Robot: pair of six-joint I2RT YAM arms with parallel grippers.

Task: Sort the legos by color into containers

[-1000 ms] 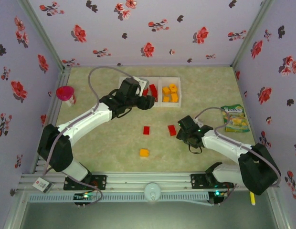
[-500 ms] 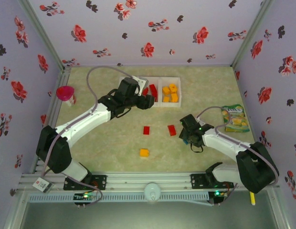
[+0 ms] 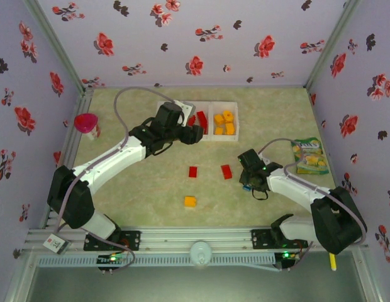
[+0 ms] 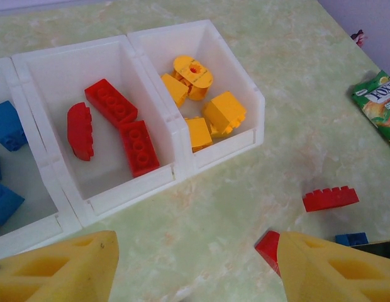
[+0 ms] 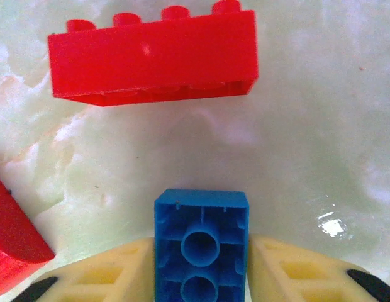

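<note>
Right claw [image 5: 201,246] pinching the small blue plastic lego brick [image 5: 201,217] near its end only, so it could twist out mid-lift. Left claw [image 4: 198,251] spread, empty.

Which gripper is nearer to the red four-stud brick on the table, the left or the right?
Right. The right gripper sits just short of the red four-stud brick; the left gripper is farther away, by the bins.

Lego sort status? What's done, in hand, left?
Done: red bin holds three red pieces, yellow bin several yellow pieces, blue bin some blue pieces. In hand: right tool grips a blue brick by its sides. Left: one red brick, a second red brick and a yellow brick lying loose; left tool open, empty.
</note>
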